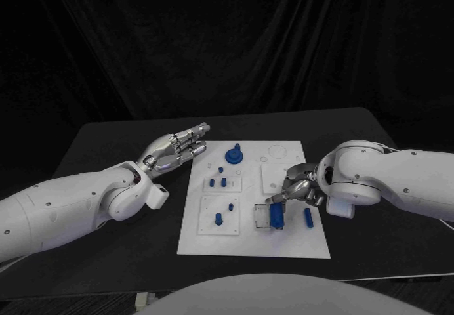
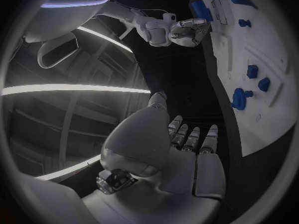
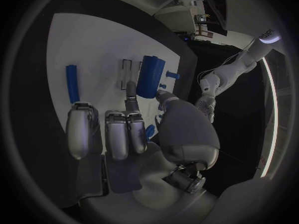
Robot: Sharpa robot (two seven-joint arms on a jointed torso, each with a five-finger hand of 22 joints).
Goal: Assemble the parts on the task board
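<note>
The white task board (image 1: 284, 244) lies mid-table with blue parts on it. A thick blue cylinder (image 1: 277, 215) is held over a clear holder near the board's right edge, and a thin blue stick (image 1: 308, 218) lies beside it. My right hand (image 1: 298, 187) holds the cylinder (image 3: 149, 77) by its far end, between thumb and finger. My left hand (image 1: 175, 152) floats off the board's far left corner, fingers (image 2: 193, 137) straight and apart, empty.
A round blue knob part (image 1: 233, 156) stands at the board's far end, also seen from the left wrist (image 2: 238, 98). Small blue pegs (image 1: 220, 182) and a blue pin (image 1: 218, 218) stand in the left half. Bare black table (image 1: 123, 262) surrounds the board.
</note>
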